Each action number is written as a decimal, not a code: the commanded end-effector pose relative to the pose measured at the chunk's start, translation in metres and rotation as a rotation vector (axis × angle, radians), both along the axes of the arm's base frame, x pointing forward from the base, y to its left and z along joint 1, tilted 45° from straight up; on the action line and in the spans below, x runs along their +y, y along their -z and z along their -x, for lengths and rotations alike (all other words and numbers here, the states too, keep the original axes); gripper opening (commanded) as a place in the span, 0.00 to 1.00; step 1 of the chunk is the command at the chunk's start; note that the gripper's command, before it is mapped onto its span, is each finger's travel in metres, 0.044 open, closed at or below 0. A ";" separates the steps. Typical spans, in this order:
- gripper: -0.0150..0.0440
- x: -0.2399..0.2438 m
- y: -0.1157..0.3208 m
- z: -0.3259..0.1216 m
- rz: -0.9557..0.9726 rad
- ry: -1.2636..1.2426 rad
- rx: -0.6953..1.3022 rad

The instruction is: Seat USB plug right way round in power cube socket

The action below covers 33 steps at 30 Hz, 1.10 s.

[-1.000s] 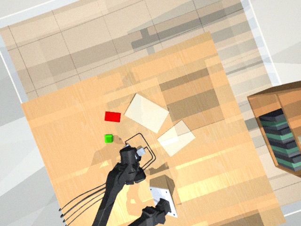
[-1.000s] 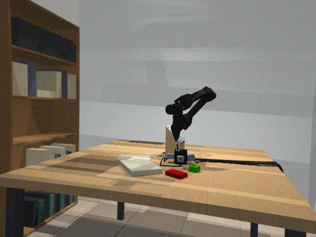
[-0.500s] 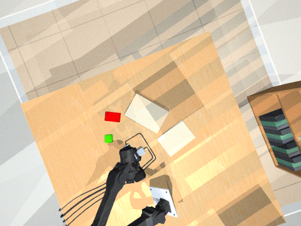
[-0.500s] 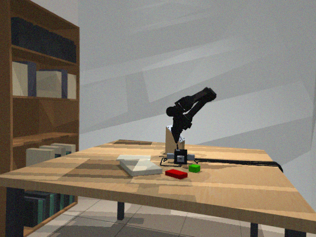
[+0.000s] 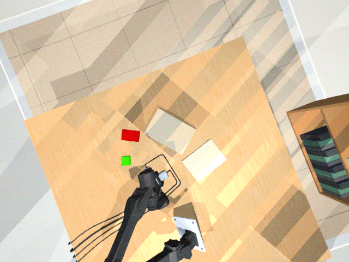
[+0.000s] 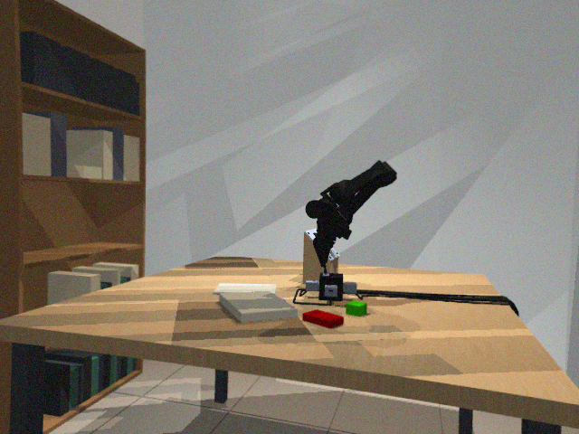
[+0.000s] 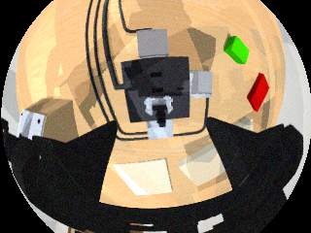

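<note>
The black power cube [image 6: 338, 280] [image 7: 138, 109] stands on the table; the arm hides most of it in the top view. The USB plug [image 7: 161, 116] stands up from its top, a small dark stem with a pale silvery part around it. How deep it sits and which way round it is I cannot tell. My gripper [image 7: 162, 123] [image 6: 324, 264] is open and empty, pointing down just above the cube. In the wrist view its fingers stand wide on either side of the plug, not touching it. In the top view the fingertips are hidden.
Grey plugs [image 7: 200, 83] [image 5: 163, 175] with black cables stick out of the cube's sides. Nearby are a green block [image 5: 126, 160] [image 7: 236, 49], a red block [image 5: 130, 135] [image 7: 259, 92], a grey slab [image 5: 170, 131], a white slab [image 5: 204, 160] and the arm's wooden pedestal [image 5: 184, 209].
</note>
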<state>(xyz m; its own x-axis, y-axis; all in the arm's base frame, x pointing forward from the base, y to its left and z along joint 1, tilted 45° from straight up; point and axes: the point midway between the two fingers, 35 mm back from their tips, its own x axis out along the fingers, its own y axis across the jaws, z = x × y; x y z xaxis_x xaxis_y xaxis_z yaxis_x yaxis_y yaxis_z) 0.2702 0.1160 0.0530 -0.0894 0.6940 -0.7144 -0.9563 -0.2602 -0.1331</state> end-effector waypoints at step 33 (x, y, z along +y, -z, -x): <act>0.25 0.001 0.001 0.001 0.000 0.000 0.001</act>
